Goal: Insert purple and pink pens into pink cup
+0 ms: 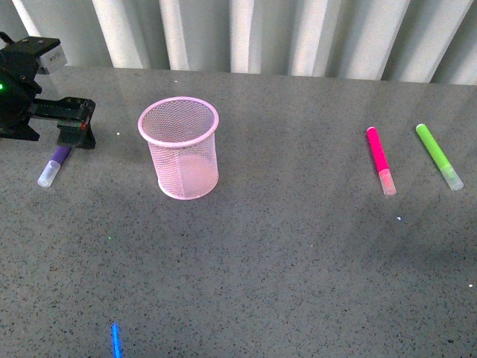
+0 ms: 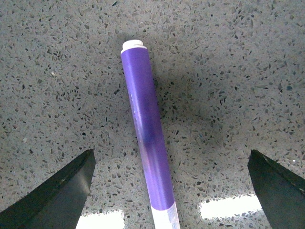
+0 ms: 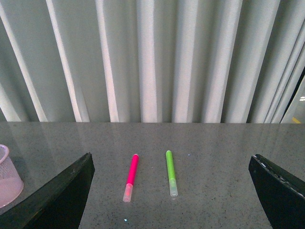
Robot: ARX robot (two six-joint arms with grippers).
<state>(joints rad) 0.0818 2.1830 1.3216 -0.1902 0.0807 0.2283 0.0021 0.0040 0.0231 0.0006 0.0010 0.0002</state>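
Observation:
The pink cup (image 1: pixel 181 148) stands upright and empty on the grey table, left of centre; its edge shows in the right wrist view (image 3: pixel 8 175). The purple pen (image 1: pixel 54 165) lies at the far left, clear cap toward me. My left gripper (image 1: pixel 74 133) hovers open just over the pen's far end; in the left wrist view the purple pen (image 2: pixel 146 129) lies between the spread fingers (image 2: pixel 57 193), untouched. The pink pen (image 1: pixel 380 159) lies at the right, also in the right wrist view (image 3: pixel 130 175). My right gripper (image 3: pixel 171 191) is open, out of the front view.
A lime green marker (image 1: pixel 439 156) lies right of the pink pen, seen in the right wrist view (image 3: pixel 171 172) too. Pleated white curtains (image 1: pixel 246 33) hang behind the table's far edge. A small blue mark (image 1: pixel 116 339) sits near the front edge.

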